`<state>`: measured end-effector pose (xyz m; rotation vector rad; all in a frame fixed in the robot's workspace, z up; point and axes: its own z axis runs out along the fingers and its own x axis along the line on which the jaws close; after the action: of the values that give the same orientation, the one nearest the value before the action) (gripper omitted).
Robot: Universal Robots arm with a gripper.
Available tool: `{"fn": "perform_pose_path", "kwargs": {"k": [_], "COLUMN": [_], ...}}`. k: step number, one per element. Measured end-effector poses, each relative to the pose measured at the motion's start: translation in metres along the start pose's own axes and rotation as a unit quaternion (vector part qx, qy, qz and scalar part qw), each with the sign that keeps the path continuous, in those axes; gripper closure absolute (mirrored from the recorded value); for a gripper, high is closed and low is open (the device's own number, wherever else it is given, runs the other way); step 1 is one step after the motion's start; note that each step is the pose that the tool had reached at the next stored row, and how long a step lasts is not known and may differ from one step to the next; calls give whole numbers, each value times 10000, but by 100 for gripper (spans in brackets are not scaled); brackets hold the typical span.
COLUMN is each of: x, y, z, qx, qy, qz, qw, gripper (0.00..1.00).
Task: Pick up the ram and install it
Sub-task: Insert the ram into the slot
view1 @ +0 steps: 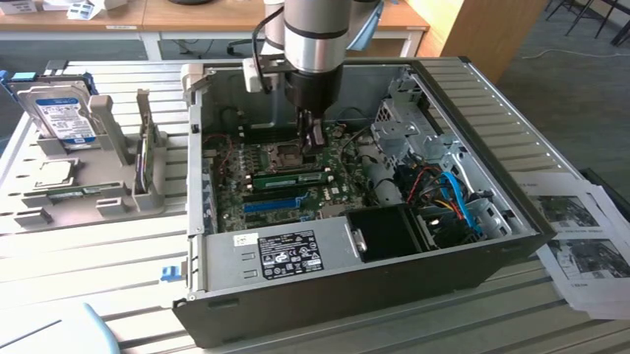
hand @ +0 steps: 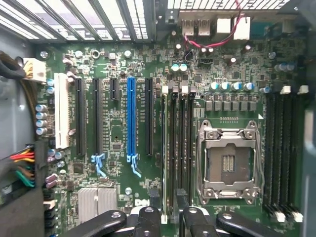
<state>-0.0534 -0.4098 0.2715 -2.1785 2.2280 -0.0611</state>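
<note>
The ram (view1: 291, 179), a narrow green stick with dark chips, stands on edge in a slot on the motherboard (view1: 236, 166) beside the CPU socket (view1: 285, 153), inside the open computer case (view1: 325, 284). In the wrist view the ram (hand: 164, 148) shows edge-on as a thin pale line in the outermost of the black slots next to the socket (hand: 228, 163), towards the blue slot. My gripper (view1: 314, 147) hangs just above the board over the ram's far end. Its dark fingertips (hand: 154, 197) stand either side of the ram's edge with a gap, open and holding nothing.
The long blue slot strip (hand: 131, 118) and black slots lie beside the ram. Case walls, a drive cage (view1: 409, 122) and blue and red cables (view1: 455, 198) ring the board. On the exterior view's left, a grey fixture (view1: 108, 140) holds a hard drive (view1: 61, 114). Papers (view1: 586, 236) lie at the exterior view's right.
</note>
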Motion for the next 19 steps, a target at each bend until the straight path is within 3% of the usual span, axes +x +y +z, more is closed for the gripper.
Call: {"fn": "perform_pose_path", "kwargs": {"k": [19], "x": [4], "y": [-23], "z": [-496], "qx": [0], "qy": [0], "qz": [0], "qw": [10000], "gripper": [76]}}
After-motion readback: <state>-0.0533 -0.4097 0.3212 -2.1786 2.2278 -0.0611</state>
